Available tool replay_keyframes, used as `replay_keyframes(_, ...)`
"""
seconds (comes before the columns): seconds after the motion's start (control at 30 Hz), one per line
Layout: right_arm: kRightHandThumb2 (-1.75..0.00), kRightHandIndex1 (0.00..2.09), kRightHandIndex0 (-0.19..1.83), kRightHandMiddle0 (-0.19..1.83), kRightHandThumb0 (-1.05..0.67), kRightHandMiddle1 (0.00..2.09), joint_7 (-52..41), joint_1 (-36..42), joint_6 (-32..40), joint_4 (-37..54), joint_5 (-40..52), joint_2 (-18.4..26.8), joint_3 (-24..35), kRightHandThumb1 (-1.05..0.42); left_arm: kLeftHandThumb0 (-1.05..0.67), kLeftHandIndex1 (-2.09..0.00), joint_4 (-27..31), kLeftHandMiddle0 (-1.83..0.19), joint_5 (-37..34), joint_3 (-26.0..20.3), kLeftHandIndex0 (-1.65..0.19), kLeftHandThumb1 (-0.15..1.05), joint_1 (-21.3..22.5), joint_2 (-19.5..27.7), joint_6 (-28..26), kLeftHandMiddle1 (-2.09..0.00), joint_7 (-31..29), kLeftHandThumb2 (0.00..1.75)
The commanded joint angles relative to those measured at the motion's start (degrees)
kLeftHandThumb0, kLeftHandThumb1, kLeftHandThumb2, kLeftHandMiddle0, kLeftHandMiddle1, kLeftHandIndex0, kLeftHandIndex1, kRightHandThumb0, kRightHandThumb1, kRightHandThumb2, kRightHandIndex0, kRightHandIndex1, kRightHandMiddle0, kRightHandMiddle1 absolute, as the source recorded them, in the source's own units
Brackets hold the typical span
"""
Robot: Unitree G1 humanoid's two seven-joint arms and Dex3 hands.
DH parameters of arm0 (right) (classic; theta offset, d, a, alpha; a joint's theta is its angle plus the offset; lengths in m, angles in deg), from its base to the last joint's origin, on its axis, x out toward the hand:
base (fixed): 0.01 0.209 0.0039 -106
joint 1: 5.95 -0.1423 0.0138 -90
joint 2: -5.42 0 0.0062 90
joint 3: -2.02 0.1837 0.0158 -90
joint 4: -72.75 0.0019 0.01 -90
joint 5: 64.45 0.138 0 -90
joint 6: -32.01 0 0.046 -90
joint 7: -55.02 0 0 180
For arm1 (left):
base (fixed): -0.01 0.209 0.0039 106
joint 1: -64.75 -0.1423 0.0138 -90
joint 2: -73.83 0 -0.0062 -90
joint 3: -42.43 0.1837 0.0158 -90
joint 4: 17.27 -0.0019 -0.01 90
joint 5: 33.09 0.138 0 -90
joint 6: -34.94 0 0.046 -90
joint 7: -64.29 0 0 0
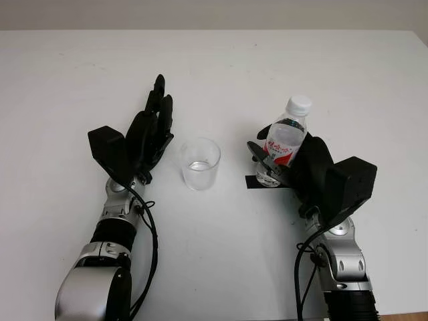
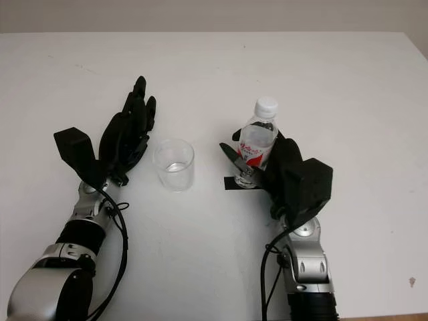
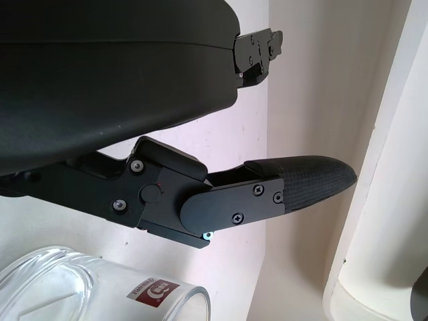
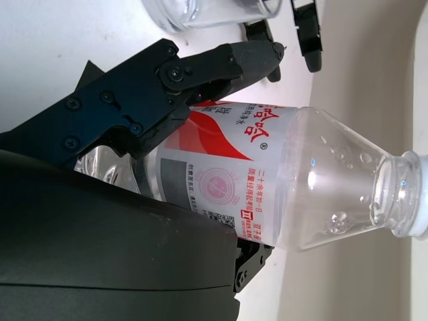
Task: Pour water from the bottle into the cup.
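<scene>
Gripping the bottle [image 1: 286, 137] round its red label, the right hand [image 1: 304, 170] has its fingers wrapped on it, standing near a black mark [image 1: 253, 181] on the table [image 1: 214, 60]. White cap looks on, but I'd guess the pouring motion is already over. Next it needs letting go of, with the cup [image 1: 200, 162] just beside. Left hand [image 1: 148, 134] sits open by the cup's other side. Loads of free room, edges far off.

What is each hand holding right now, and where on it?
The right hand grips the bottle around its labelled body, cap on. The left hand is open beside the cup, holding nothing.
</scene>
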Motion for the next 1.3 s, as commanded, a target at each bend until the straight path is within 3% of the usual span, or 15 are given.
replay_keyframes(0.0, -0.45, 2.09, 1.38, 1.14, -0.46, 2.09, -0.4, 0.8, -0.5, -0.8, -0.7, 0.8, -0.5, -1.05, -0.88, 0.0, -0.4, 0.19, -0.4, -0.3, 0.19, 1.05, -1.4, -0.1, -0.3, 0.0, -0.1, 0.6)
replay_keyframes(0.07, -0.42, 2.09, 1.3, 1.05, -0.47, 2.09, -1.3, 0.8, -0.5, -0.7, -0.7, 1.1, -0.6, -1.05, -0.89, 0.0, -0.4, 0.19, -0.4, -0.2, 0.19, 1.05, -1.4, 0.0, -0.3, 0.0, 0.0, 0.6)
replay_keyframes(0.13, -0.31, 2.09, 1.06, 0.83, -0.5, 2.09, -1.9, 0.9, -0.5, -0.7, -0.3, 1.1, -0.5, -1.05, -0.88, 0.0, -0.5, 0.19, -0.3, -0.2, 0.19, 1.05, -1.4, 0.0, 0.0, 0.0, -0.2, 0.6)
replay_keyframes(0.17, -0.24, 2.09, 0.91, 0.65, -0.51, 2.09, -2.3, 1.0, -0.6, -0.7, 0.4, 0.8, -0.2, -1.05, -0.88, 0.0, -0.6, 0.19, -0.4, -0.3, 0.19, 1.05, -1.4, 0.0, 0.1, 0.0, -0.3, 0.6)
replay_keyframes(0.2, -0.16, 2.07, 0.57, 0.4, -0.53, 2.0, -2.9, 1.2, -1.0, -0.6, 1.3, 0.7, 0.0, -1.03, -0.88, 0.0, -0.6, 0.19, -0.4, -0.3, 0.19, 1.05, -1.4, 0.0, 0.2, 0.0, -0.3, 0.61)
replay_keyframes(0.23, -0.11, 2.01, 0.37, 0.29, -0.54, 1.9, -4.0, 1.5, -1.4, -0.3, 1.8, 1.0, -0.1, -1.02, -0.88, 0.0, -0.6, 0.19, -0.5, -0.3, 0.19, 1.05, -1.3, 0.0, 0.1, 0.0, -0.3, 0.61)
replay_keyframes(0.3, -0.07, 1.48, 0.0, -0.01, -0.62, 1.53, -6.3, 2.5, -2.1, 0.8, 0.2, 3.4, -1.3, -1.0, -0.88, 0.0, -0.6, 0.19, -0.6, -0.3, 0.19, 1.05, -1.3, 0.0, -0.1, 0.0, -0.3, 0.6)
replay_keyframes(0.33, -0.06, 1.02, -0.07, -0.1, -0.66, 1.22, -7.0, 2.8, -2.1, 1.2, -0.6, 4.2, -1.7, -0.98, -0.88, 0.0, -0.6, 0.19, -0.6, -0.3, 0.19, 1.05, -1.3, 0.0, -0.1, 0.0, -0.3, 0.6)
replay_keyframes(0.37, -0.06, 0.81, -0.07, -0.11, -0.67, 1.06, -7.7, 3.4, -2.1, 2.0, -1.2, 5.0, -2.1, -0.98, -0.88, 0.0, -0.6, 0.19, -0.5, -0.3, 0.19, 1.05, -1.3, 0.1, 0.0, 0.0, -0.4, 0.6)
replay_keyframes(0.43, -0.05, 0.27, -0.12, -0.15, -0.77, 0.56, -9.0, 4.6, -1.4, 3.7, -1.4, 6.0, -2.4, -0.94, -0.88, 0.0, -0.5, 0.19, -0.3, -0.2, 0.19, 1.05, -1.4, 0.2, 0.1, 0.0, -0.2, 0.61)
replay_keyframes(0.53, -0.05, 0.04, -0.18, -0.19, -0.85, 0.22, -10.6, 6.3, -1.5, 5.1, -0.7, 6.8, -2.2, -0.89, -0.87, 0.0, -0.4, 0.19, -0.3, -0.1, 0.19, 1.05, -1.5, 0.2, 0.2, 0.0, -0.2, 0.61)
replay_keyframes(0.7, -0.05, 0.0, -0.19, -0.19, -0.94, 0.01, -11.3, 9.0, -3.5, 5.7, 0.5, 6.7, -1.3, -0.86, -0.87, 0.0, -0.6, 0.19, -0.6, -0.3, 0.19, 1.05, -1.5, 0.2, 0.2, 0.0, -0.8, 0.61)
replay_keyframes(1.07, -0.06, 0.0, -0.19, -0.19, -0.97, 0.0, -8.5, 13.6, -4.1, 7.9, 4.6, 4.0, 1.0, -0.88, -0.87, 0.0, -1.0, 0.19, -0.7, -0.4, 0.19, 1.05, -1.1, 0.2, 0.1, 0.0, -0.4, 0.6)
replay_keyframes(1.27, -0.07, 0.0, -0.19, -0.19, -0.98, 0.0, -5.0, 12.9, -9.2, 4.7, 2.4, 3.1, 1.7, -0.91, -0.88, 0.0, -0.7, 0.19, -0.9, -0.3, 0.19, 1.05, -1.3, 0.2, -0.3, 0.0, -0.4, 0.59)
